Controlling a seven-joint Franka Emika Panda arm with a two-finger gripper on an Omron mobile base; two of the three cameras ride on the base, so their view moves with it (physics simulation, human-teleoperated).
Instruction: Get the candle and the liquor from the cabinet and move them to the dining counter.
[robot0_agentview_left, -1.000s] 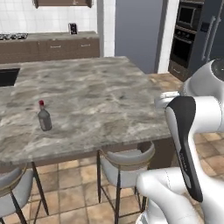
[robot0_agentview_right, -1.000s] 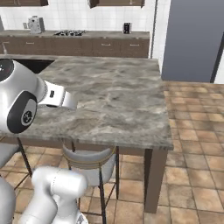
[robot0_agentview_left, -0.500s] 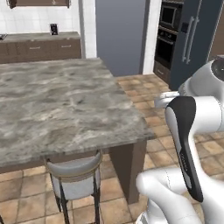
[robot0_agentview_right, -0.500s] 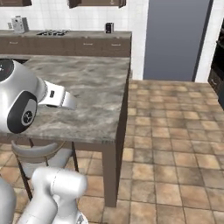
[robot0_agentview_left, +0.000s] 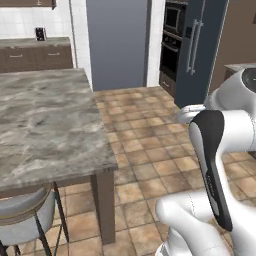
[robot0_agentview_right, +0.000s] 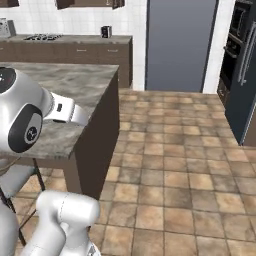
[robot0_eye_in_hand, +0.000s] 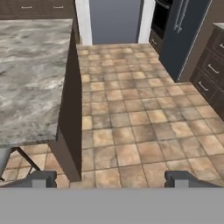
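Note:
My gripper (robot0_eye_in_hand: 111, 179) is open, its two dark fingertips (robot0_eye_in_hand: 43, 179) spread wide with nothing between them. It looks down at the brown tiled floor (robot0_eye_in_hand: 131, 118) just past the end of the dining counter (robot0_eye_in_hand: 30, 74). The grey-brown marble top of the dining counter (robot0_agentview_left: 45, 125) lies to my left, with its dark end panel (robot0_agentview_right: 97, 135) facing the open floor. The candle and the liquor are out of view. Bottom edges of dark brown wall cabinets (robot0_agentview_right: 90, 3) show at the back wall; I cannot tell whether one of them is the cabinet.
A grey-seated stool (robot0_agentview_left: 25, 215) stands under the counter's near edge. A dark fridge (robot0_agentview_left: 200, 50) and wall ovens (robot0_agentview_left: 172, 45) line the right side, with brown drawers (robot0_eye_in_hand: 214, 74) beside them. A back worktop (robot0_agentview_right: 65, 50) carries a hob (robot0_agentview_right: 42, 36). Tiled floor (robot0_agentview_right: 175, 165) stretches ahead.
The whole picture has shifted: the base has swung right, away from the counter's middle toward its end and the floor. The liquor standing on the counter has left the view. The jaws stay open.

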